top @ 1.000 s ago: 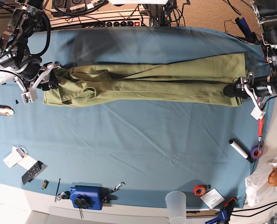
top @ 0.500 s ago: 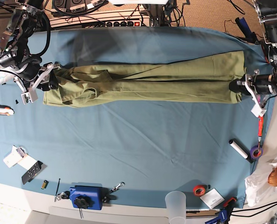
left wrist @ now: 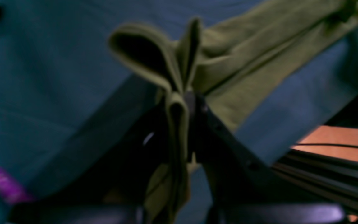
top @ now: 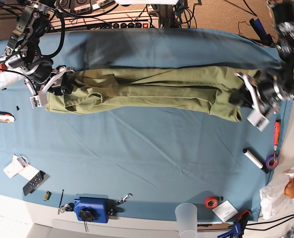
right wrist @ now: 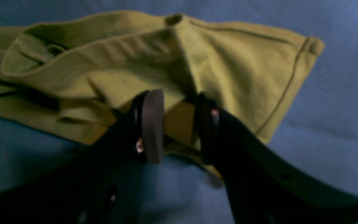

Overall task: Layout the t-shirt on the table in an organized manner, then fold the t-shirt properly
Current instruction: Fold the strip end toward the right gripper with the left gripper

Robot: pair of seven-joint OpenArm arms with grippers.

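On the table (top: 147,163), past the clutter along its near edge, the t-shirt (top: 147,89) is seen stretched in a long band across the far half. One end is clenched in the left gripper (left wrist: 182,99), the other pinched by the right gripper (right wrist: 176,124), as the left one lifts its end of the cloth toward the middle.
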